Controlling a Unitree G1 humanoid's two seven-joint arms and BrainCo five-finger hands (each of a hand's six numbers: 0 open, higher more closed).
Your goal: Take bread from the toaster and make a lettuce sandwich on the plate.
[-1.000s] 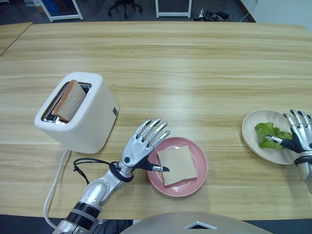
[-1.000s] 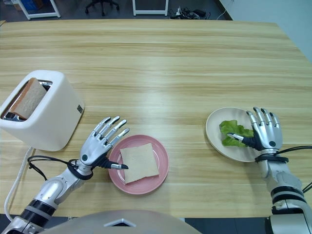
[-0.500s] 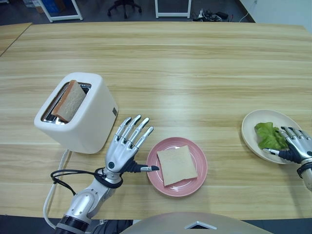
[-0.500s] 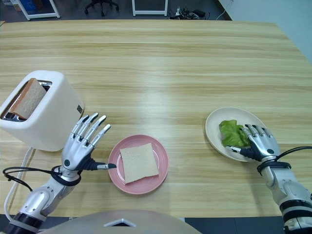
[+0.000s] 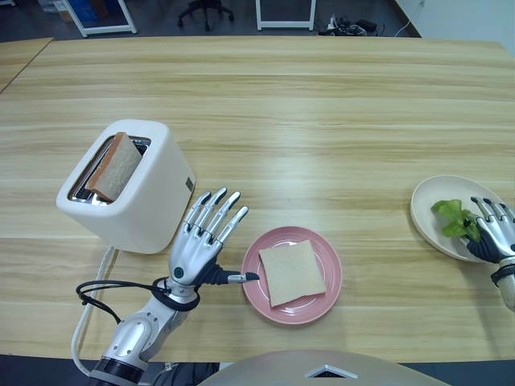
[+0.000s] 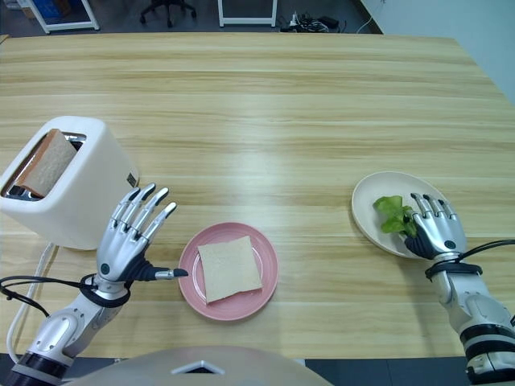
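In the left eye view, the left hand (image 5: 193, 249) is being held spread and empty over the bench (image 5: 322, 121), between the toaster (image 5: 153, 201) and the plate (image 5: 331, 265). One slice (image 5: 291, 272) is lying flat on the plate, and the bread (image 5: 117, 165) is standing tilted in the toaster slot with its top edge sticking out. The bread is being judged light, fairly stiff yet crumbly, best pinched gently by that exposed edge and lifted straight out. In the right eye view, the right hand (image 6: 436, 235) is moving over the right side of the dish (image 6: 386, 183), touching the lettuce (image 6: 392, 214). Whether the leaf is being pinched cannot be told. The lettuce is being judged very light, limp and easily torn, best taken at its bunched middle.
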